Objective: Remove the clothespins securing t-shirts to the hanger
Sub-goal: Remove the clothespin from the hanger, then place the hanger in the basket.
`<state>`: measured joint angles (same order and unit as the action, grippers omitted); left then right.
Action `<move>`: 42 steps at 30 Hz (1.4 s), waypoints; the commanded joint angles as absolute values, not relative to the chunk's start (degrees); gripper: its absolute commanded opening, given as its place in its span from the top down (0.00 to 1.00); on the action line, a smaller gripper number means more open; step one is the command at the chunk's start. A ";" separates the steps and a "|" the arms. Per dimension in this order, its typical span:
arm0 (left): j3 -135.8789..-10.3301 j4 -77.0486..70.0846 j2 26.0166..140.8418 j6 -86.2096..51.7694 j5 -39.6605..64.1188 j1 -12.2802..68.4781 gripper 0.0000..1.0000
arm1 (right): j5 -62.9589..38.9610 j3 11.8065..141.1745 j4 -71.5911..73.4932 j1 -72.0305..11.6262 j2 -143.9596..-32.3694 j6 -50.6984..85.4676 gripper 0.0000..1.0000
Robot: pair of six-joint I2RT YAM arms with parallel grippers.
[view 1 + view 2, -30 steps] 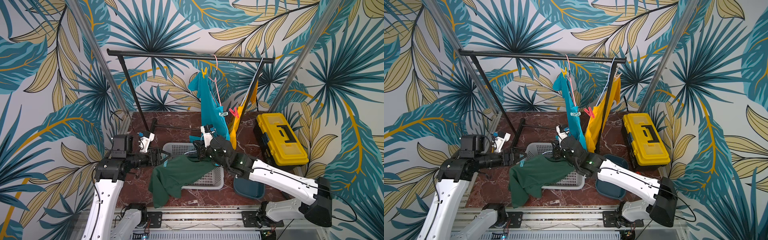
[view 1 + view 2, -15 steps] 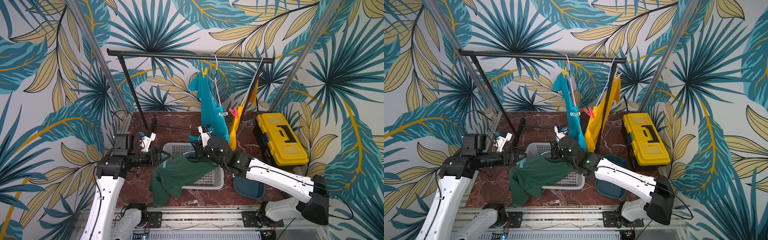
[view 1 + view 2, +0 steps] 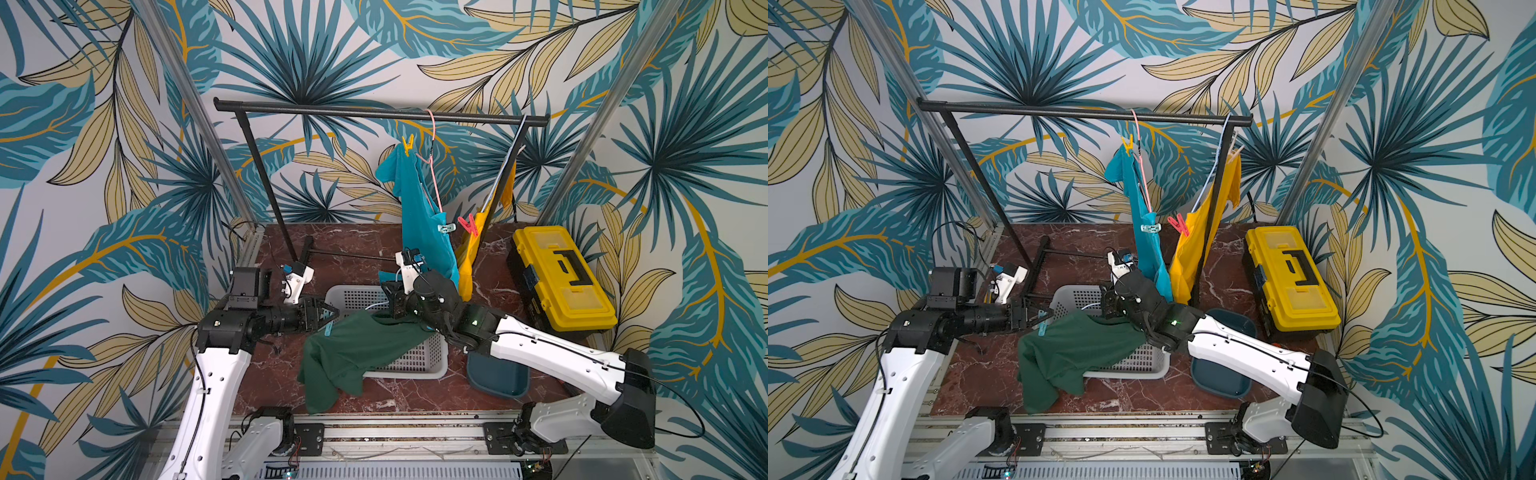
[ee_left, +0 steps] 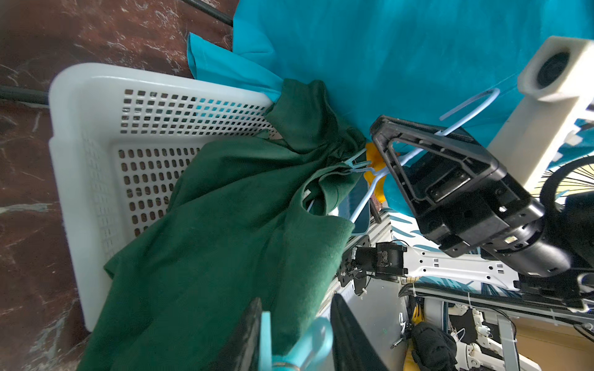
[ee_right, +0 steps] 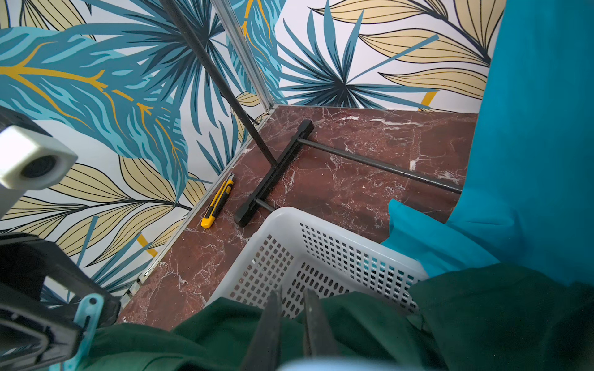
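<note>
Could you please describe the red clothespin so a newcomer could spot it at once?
Start at the black clothes rail and find the yellow t-shirt hanging nearest the yellow toolbox. The red clothespin grips its edge midway down. It is the only red one; the pale blue clothespin beside it sits on the turquoise t-shirt.

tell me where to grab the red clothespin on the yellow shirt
Grip the red clothespin by its two splayed tail ends, which stick up and out from the yellow t-shirt toward the turquoise t-shirt. Come in from that open side, jaws across the tails, so closing them should squeeze the clip open.
</note>
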<state>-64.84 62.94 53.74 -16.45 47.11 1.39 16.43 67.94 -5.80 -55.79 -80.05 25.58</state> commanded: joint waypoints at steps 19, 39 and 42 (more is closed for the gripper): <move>-67.80 63.50 54.51 -14.58 43.86 1.85 0.80 | 14.62 69.65 -5.11 -55.55 -84.82 28.65 0.93; -77.56 62.20 52.36 -14.59 42.79 1.86 0.78 | 8.80 76.18 -3.96 -55.54 -95.30 30.05 0.75; -76.39 61.00 50.60 -14.97 43.40 1.88 0.77 | 8.80 75.90 -4.48 -55.55 -96.39 30.54 0.63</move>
<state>-76.86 62.94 52.47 -14.96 42.17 1.69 9.45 75.55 -4.58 -55.48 -95.46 29.65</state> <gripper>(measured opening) 0.229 0.360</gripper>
